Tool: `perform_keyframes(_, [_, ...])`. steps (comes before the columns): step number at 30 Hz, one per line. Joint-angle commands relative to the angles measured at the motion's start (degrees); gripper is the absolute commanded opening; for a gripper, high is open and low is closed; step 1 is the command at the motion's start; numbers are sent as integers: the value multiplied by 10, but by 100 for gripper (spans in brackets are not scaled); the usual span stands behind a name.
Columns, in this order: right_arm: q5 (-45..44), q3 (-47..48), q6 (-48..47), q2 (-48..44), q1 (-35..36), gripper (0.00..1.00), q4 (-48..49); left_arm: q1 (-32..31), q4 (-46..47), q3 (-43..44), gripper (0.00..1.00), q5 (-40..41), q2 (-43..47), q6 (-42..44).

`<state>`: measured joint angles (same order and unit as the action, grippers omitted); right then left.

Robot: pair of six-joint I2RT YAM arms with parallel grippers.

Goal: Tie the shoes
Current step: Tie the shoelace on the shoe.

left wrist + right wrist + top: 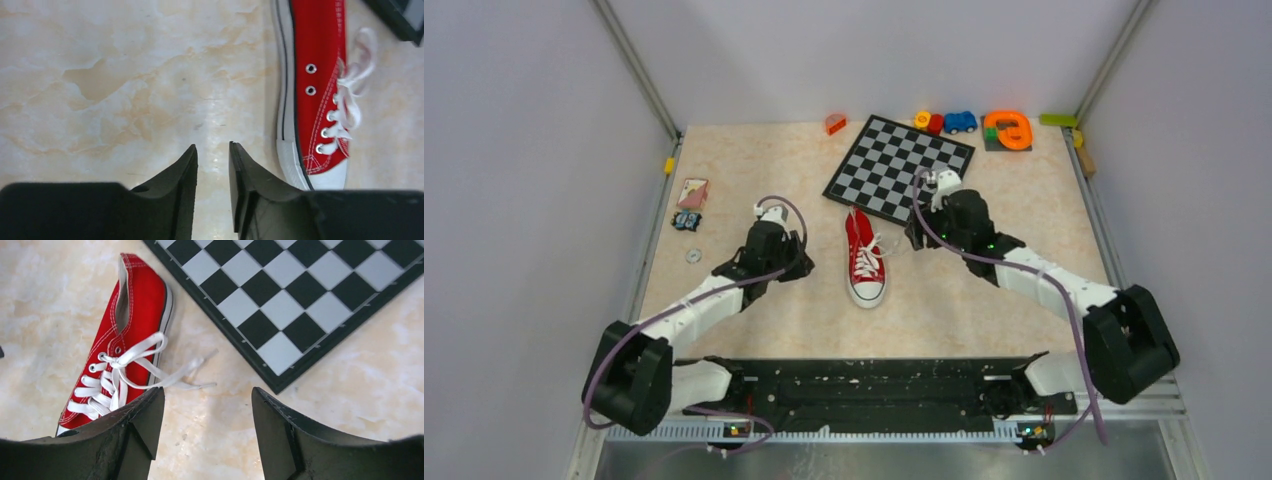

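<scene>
The red shoe lies mid-table with its white toe cap toward the arm bases. Its white laces cross the tongue, with a loop at the top. Loose ends trail onto the table to the shoe's right. My left gripper hangs left of the shoe. In the left wrist view the left gripper is a little open over bare table, with the shoe off to its right. My right gripper hovers right of the shoe. In the right wrist view the right gripper is wide open and empty, just short of the lace ends.
A chessboard lies behind the shoe, close to the right gripper. Toys line the back edge: an orange piece, a blue car, a small orange block. A card and a washer sit at the left.
</scene>
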<state>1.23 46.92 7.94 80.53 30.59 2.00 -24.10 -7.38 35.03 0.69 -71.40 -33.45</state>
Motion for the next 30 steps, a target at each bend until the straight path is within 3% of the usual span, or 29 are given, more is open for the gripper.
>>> perform_keyframes(1, [-36, -63, 9, -86, -17, 66, 63, -9, 99, -40, 42, -92, 65, 25])
perform_keyframes(2, [-24, -76, 11, -99, -17, 66, 72, -18, 111, -46, 49, -98, 75, 28])
perform_keyframes(4, [40, -88, 11, -108, -17, 65, 83, -42, 110, -43, 51, -86, 84, 30])
perform_keyframes(10, [189, -110, 112, -62, -11, 49, 163, -58, 132, -28, 44, -108, 53, 27])
perform_keyframes(16, [174, -91, 139, 12, 42, 48, 203, -61, 166, -17, 43, -135, 15, 31])
perform_keyframes(26, [134, -25, 146, 128, 77, 42, 210, -59, 144, 3, 42, -111, -8, 33])
perform_keyframes(30, [146, -9, 155, 154, 85, 28, 225, -57, 125, 6, 42, -98, 1, 35])
